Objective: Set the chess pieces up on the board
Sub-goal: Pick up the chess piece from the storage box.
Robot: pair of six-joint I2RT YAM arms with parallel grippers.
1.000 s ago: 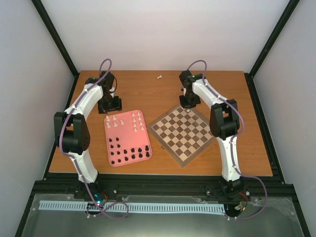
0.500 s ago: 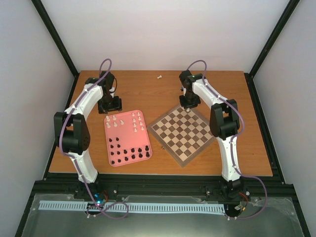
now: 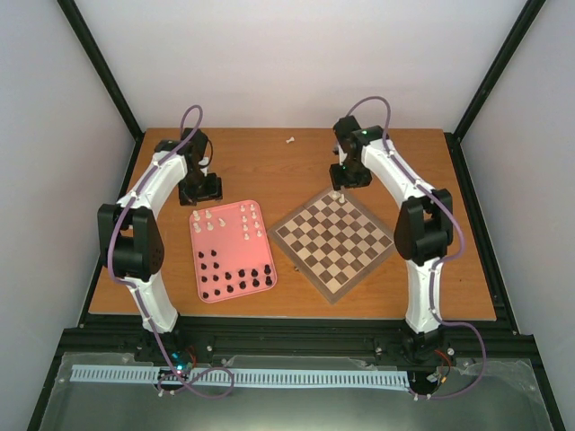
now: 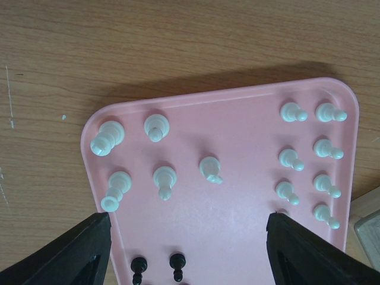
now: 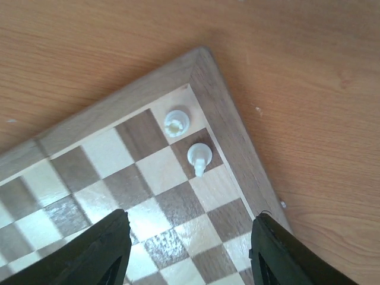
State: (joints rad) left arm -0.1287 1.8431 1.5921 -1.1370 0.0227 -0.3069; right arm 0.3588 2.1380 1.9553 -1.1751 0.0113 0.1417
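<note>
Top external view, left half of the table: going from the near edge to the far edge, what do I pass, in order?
Black chess pieces on the pink tray → cream-white chess pieces on the same tray → left gripper → lone white piece near the far edge.

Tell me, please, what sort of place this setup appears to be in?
Likely a robotics lab test cell: blank white walls edged by black frame rails, and a wooden table carrying a chessboard and a pink tray of chess pieces.
</note>
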